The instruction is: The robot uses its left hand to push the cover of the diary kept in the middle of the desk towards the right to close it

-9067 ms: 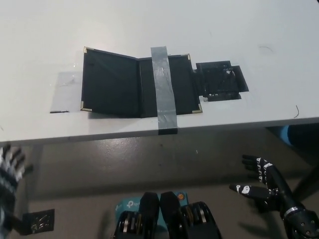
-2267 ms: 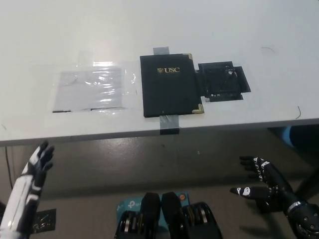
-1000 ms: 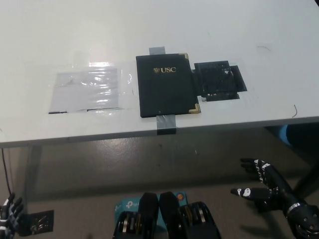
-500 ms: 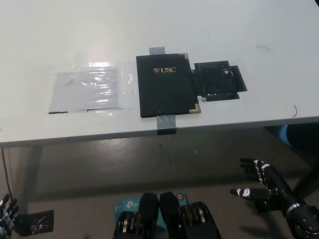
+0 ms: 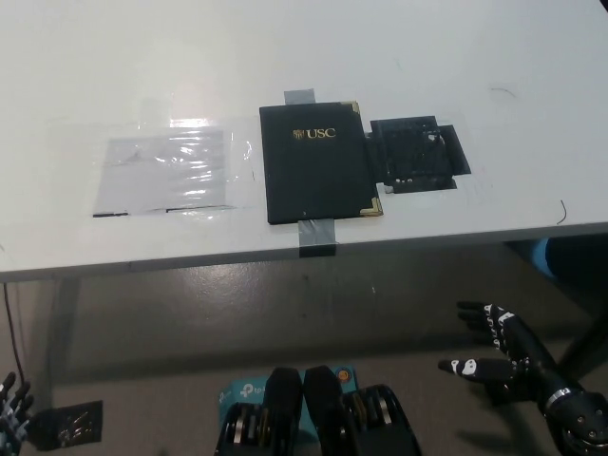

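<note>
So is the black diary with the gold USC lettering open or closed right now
Closed. The black diary lies flat on the white desk with its front cover up, gold lettering showing and no inside pages visible.

Bright, even overhead light washed the desk [image 5: 456,38] pale; glare flared off the clear plastic sheet [image 5: 166,171] at nine o'clock. Floor beneath lay dimmer, and focus perhaps softened toward six o'clock.

A single head view looks steeply down from above the white table [image 5: 399,38], which fills the upper half of the frame with its near edge crossing the middle. Below that edge the grey floor [image 5: 190,313] shows, farther from the camera.
</note>
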You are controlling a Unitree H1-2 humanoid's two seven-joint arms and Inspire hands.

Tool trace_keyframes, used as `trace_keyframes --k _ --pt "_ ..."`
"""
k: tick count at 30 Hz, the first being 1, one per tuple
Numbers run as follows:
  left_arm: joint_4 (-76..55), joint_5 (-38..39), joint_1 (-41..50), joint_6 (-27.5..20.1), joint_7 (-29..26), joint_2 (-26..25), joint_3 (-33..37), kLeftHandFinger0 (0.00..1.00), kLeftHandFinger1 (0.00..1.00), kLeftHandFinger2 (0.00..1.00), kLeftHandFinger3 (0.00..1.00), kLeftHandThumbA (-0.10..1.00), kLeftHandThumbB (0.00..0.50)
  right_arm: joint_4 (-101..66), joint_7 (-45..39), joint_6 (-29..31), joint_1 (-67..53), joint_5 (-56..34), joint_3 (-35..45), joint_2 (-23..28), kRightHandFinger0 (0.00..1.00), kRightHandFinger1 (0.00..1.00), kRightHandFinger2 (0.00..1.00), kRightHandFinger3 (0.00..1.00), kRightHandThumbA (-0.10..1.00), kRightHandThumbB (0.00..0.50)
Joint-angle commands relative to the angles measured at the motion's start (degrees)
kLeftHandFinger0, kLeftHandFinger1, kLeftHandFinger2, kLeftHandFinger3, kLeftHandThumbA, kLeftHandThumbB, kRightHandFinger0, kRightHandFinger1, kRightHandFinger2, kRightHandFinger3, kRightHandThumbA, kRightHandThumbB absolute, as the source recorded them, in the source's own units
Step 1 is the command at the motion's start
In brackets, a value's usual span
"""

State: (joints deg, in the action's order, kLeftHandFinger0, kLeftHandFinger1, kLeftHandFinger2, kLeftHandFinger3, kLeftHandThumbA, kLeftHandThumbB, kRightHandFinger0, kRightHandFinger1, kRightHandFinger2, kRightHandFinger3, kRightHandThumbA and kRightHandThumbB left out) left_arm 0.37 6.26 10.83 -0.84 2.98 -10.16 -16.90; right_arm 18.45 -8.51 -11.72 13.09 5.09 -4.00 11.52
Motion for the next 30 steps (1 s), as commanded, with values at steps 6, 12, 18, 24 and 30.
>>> trace_keyframes --k 6,12,18,24,30 --pt "-2.9 0.3 0.3 2.3 -1.8 -0.4 -0.8 0.96 1.00 1.00 1.00 1.00 0.500 -0.8 0.8 2.1 0.8 -0.4 0.9 0.0 0.81 0.87 0.82 0.82 1.00 0.481" --pt "-2.5 0.2 -0.1 2.2 -1.7 -0.6 -0.7 0.93 0.98 0.99 1.00 1.00 0.500 -0.8 1.0 2.0 0.9 -0.6 1.2 -0.1 0.81 0.88 0.83 0.82 1.00 0.494" --pt "-2.7 0.1 -0.8 3.0 -1.8 -0.8 -0.6 0.94 0.99 1.00 1.00 1.00 0.500 -0.6 1.1 1.9 1.2 -0.6 1.4 -0.2 0.81 0.87 0.83 0.83 1.00 0.494" --pt "-2.5 -0.3 -1.4 2.7 -1.9 -1.0 -0.5 0.92 0.98 1.00 1.00 1.00 0.500 -0.7 1.0 1.7 1.5 -0.6 1.4 -0.1 0.81 0.88 0.83 0.84 1.00 0.495" --pt "-2.6 -0.3 -1.3 2.4 -1.7 -1.0 -0.5 0.94 0.97 0.99 1.00 1.00 0.500 -0.7 1.1 1.6 1.5 -0.5 1.3 -0.1 0.79 0.86 0.82 0.82 1.00 0.500"
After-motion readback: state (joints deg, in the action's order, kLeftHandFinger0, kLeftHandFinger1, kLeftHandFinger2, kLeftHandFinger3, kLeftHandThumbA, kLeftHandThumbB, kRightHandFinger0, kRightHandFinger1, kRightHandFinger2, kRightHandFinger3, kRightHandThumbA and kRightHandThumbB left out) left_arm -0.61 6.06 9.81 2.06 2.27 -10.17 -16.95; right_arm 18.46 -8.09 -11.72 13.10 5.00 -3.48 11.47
